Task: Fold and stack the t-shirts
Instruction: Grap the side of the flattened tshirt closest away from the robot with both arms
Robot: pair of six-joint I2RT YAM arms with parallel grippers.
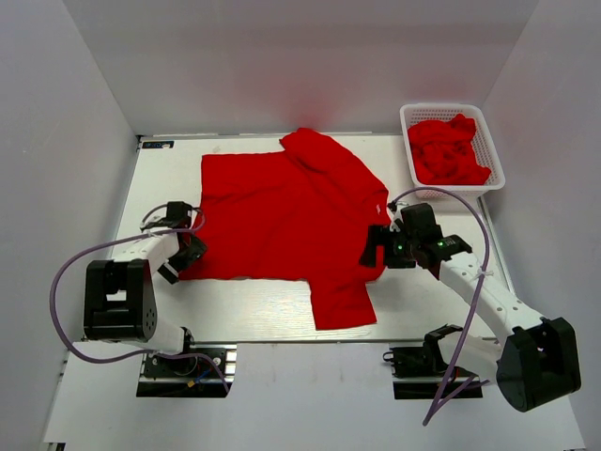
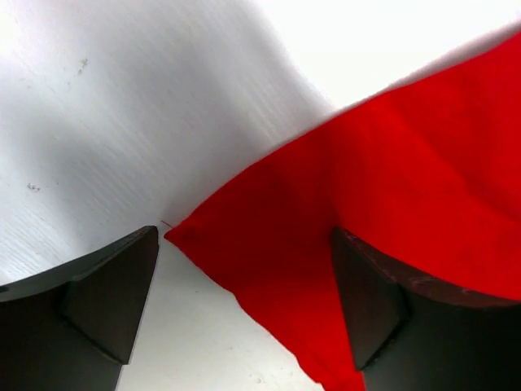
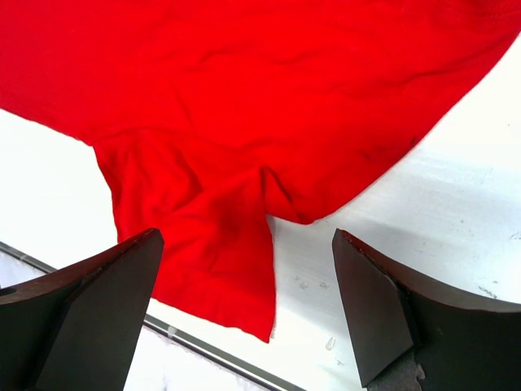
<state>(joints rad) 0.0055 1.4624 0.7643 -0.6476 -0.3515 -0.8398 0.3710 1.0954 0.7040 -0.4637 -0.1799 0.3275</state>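
t-shirt (image 1: pixel 282 216) spread flat on table (image 1: pixel 254 305); left claw (image 1: pixel 188 252), right claw (image 1: pixel 376 247) agape.

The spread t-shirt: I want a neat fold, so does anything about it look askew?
Yes. On the t-shirt, the far sleeve looks doubled over onto the body, while the near sleeve lies flat.

1. No text, brand, number or sign could be read in any of the three views.
2. A small dark sticker (image 1: pixel 158 145) sat at the far left corner of the table (image 1: pixel 254 301); its marking was too small to make out.
3. The spread t-shirt (image 1: pixel 282 216) showed plain red cloth with a small white mark near the collar.
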